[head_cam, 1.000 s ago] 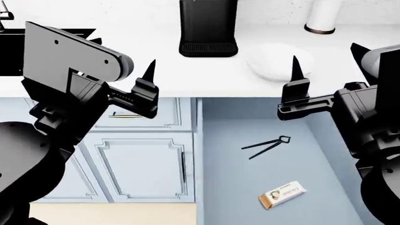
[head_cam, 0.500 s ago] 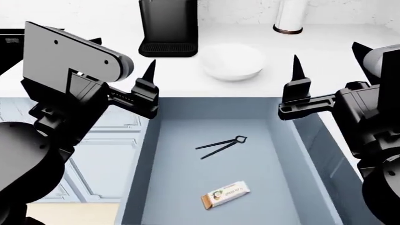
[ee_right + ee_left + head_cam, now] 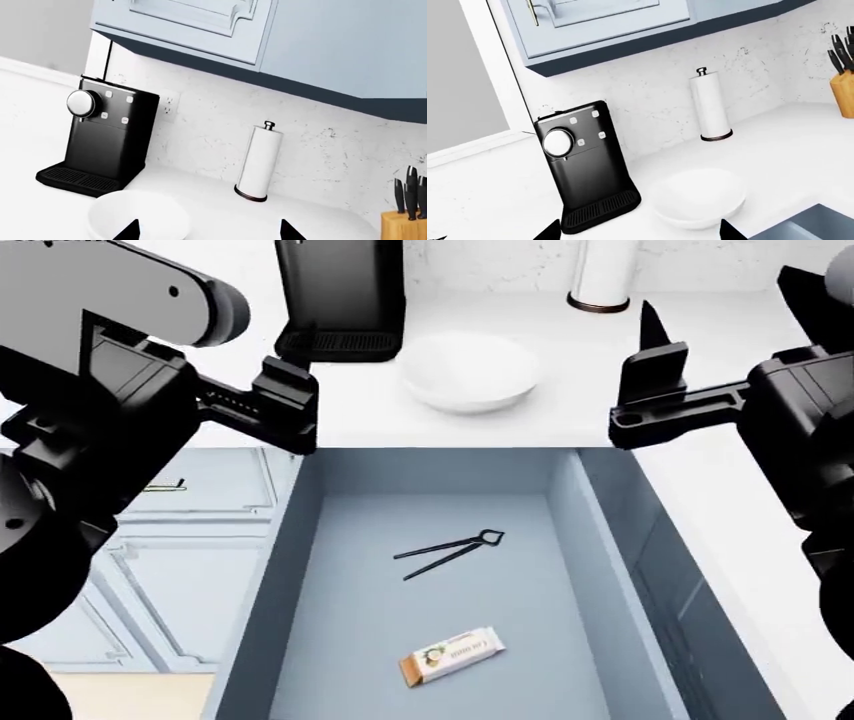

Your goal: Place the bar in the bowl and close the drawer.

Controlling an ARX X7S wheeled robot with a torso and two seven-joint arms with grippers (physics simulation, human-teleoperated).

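The bar (image 3: 451, 655), cream-white with a tan end, lies flat on the floor of the open pale blue-grey drawer (image 3: 561, 600), near its front. The white bowl (image 3: 470, 370) stands on the counter just behind the drawer, beside the black coffee machine (image 3: 340, 295). My left gripper (image 3: 287, 370) hovers over the drawer's back left corner, and my right gripper (image 3: 654, 350) over its back right corner. Both are open and hold nothing. In the left wrist view the bowl (image 3: 700, 197) lies just ahead of the spread fingertips. In the right wrist view the bowl (image 3: 137, 217) sits by one fingertip.
Thin black pincers (image 3: 454, 552) lie in the drawer behind the bar. A paper towel roll (image 3: 603, 275) stands at the back of the white counter. A knife block (image 3: 842, 90) stands further right. Closed lower cabinet doors (image 3: 174, 570) are left of the drawer.
The view has swung so the drawer, bowl and coffee machine sit further left. Both grippers now stand higher in the picture, still open. The bar and pincers have not moved in the drawer.
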